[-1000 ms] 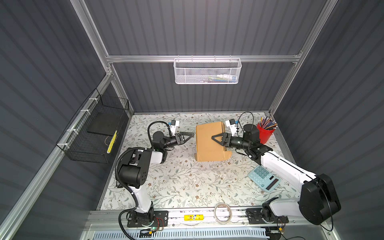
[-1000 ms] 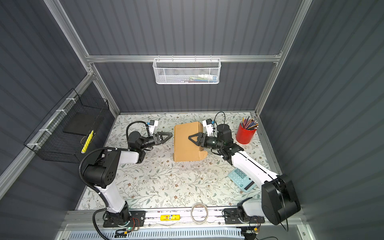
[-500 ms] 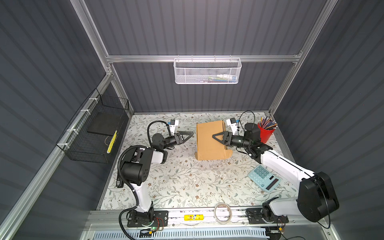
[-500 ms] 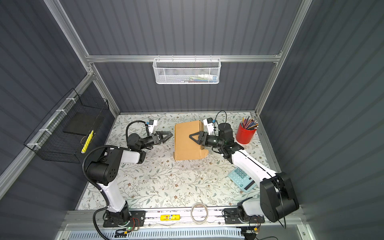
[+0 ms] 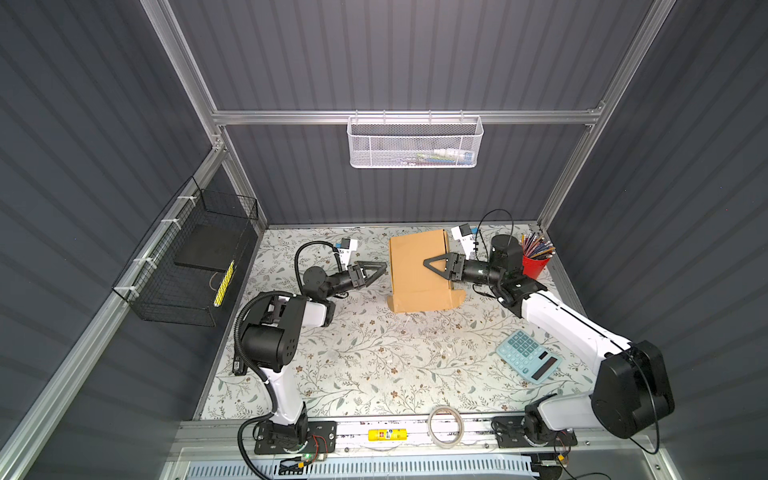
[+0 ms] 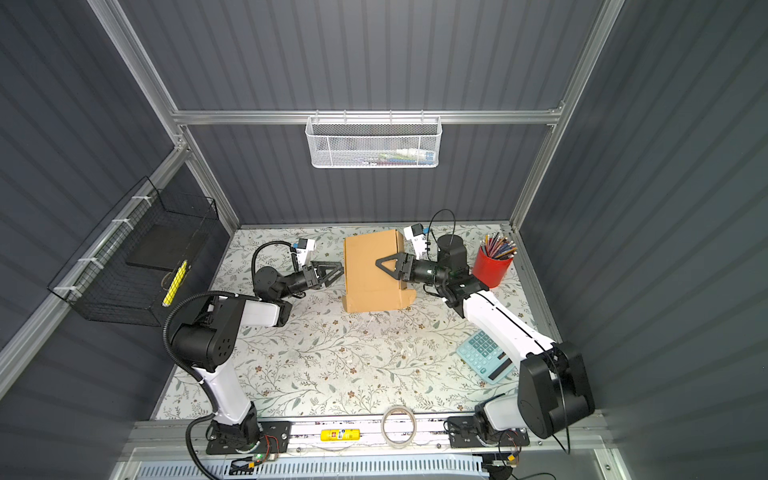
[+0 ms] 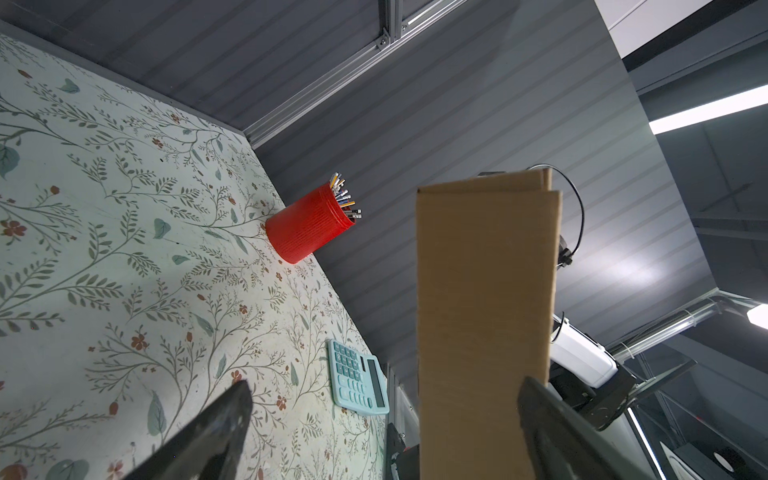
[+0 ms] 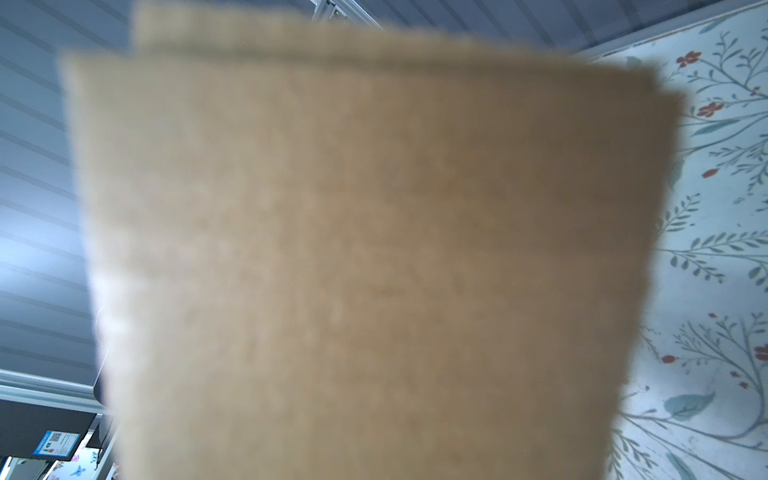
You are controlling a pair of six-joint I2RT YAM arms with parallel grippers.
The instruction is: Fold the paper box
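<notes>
A: Where is the box (image 5: 411,274)?

B: Upper middle of both top views, held up above the table (image 5: 374,357) by the right gripper. It is partly folded up. A broad brown panel faces the camera, and small tabs poke out at its lower left and lower right corners. In the left wrist view one end shows layers of board lying together.

A: And the tools?

B: The left gripper (image 5: 379,271) has its jaws wide apart. It sits just left of the box's left edge, with no contact seen. The right gripper (image 5: 432,266) has one finger lying across the right part of the panel. The other finger is hidden by board and the right wrist view is only blurred cardboard. I cannot tell whether it is clamped on a wall or a flap.

A: How will it handle?

B: My judgement is that it is light, stiff across the flutes and weak along the scored creases. It has no table under it to brace it, so a one-sided push probably swings it rather than bends it. The surface is matt with fair friction. Edges would crush and tabs would dog-ear under a hard pinch.

A: Where should we take hold?

B: On a wall or flap close to its crease, flat on the face, with the other arm bracing the opposite side. Avoid the corner tabs.
</notes>
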